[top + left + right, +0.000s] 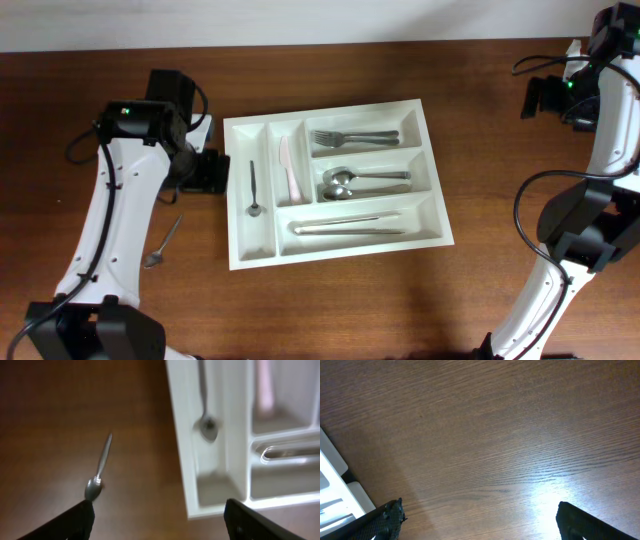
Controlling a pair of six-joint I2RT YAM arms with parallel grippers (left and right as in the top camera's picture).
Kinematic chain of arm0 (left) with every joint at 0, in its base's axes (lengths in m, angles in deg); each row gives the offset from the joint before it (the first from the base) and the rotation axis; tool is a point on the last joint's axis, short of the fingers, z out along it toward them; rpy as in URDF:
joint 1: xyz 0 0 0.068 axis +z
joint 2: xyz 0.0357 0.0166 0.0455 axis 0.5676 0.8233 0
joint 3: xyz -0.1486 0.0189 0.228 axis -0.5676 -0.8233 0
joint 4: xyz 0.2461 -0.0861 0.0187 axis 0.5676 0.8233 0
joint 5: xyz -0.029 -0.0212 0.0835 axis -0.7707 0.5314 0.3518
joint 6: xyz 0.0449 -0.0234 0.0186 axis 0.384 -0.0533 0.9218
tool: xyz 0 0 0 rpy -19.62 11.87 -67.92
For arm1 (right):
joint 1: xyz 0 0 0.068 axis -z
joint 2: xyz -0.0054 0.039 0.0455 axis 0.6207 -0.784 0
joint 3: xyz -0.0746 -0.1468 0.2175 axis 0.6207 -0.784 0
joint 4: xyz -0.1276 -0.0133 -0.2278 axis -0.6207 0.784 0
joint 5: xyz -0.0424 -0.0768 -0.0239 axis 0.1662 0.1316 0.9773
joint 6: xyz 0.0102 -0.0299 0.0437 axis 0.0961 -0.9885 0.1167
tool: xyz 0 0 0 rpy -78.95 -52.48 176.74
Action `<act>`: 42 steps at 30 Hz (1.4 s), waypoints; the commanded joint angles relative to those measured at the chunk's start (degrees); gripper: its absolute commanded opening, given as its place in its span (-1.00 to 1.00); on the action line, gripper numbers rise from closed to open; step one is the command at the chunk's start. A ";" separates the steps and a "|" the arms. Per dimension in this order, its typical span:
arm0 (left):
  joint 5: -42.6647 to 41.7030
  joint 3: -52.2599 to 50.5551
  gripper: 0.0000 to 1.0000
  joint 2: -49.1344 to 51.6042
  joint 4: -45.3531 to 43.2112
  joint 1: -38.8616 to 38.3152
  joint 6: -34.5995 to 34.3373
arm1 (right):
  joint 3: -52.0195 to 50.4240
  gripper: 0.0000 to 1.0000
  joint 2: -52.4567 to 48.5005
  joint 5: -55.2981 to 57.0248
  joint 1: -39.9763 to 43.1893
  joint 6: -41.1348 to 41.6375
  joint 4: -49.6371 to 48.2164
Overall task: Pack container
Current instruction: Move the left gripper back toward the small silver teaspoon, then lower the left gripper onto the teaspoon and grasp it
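The large white rectangular plastic cutlery tray (340, 250) lies in the middle of the dark brown wooden table (450, 300), turned slightly askew. Its leftmost narrow compartment holds a small metal spoon (253, 190), and the narrow one beside it holds a pale pink knife (290, 170). Of the three long compartments, the far one holds metal forks (350, 138), the middle one metal spoons (360, 182), and the near one a pair of metal tongs (350, 225).

A second small metal spoon (99, 472) lies on the wood to the left of the tray, apart from it.

The left gripper (157, 524) hangs just beside the tray's left wall. Its black fingers (70, 522) are spread wide and hold nothing.

The right gripper (480, 527) is well apart from the tray, over bare wood at the table's far right. Its jaws are also spread wide and hold nothing.
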 commanded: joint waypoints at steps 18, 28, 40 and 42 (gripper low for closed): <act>1.14 -34.91 0.74 -2.01 -30.12 11.80 2.60 | 0.07 0.98 0.11 -0.35 -0.26 0.48 0.20; 5.29 -38.01 0.74 -4.50 -36.79 16.61 10.03 | 0.07 0.98 0.11 -0.35 -0.26 0.48 0.20; 4.68 -41.27 0.73 -4.50 -35.34 22.25 9.97 | 0.07 0.98 0.11 -0.35 -0.26 0.48 0.20; 4.33 -41.88 0.68 -4.50 -35.41 22.25 9.97 | 0.07 0.98 0.11 -0.35 -0.26 0.48 0.20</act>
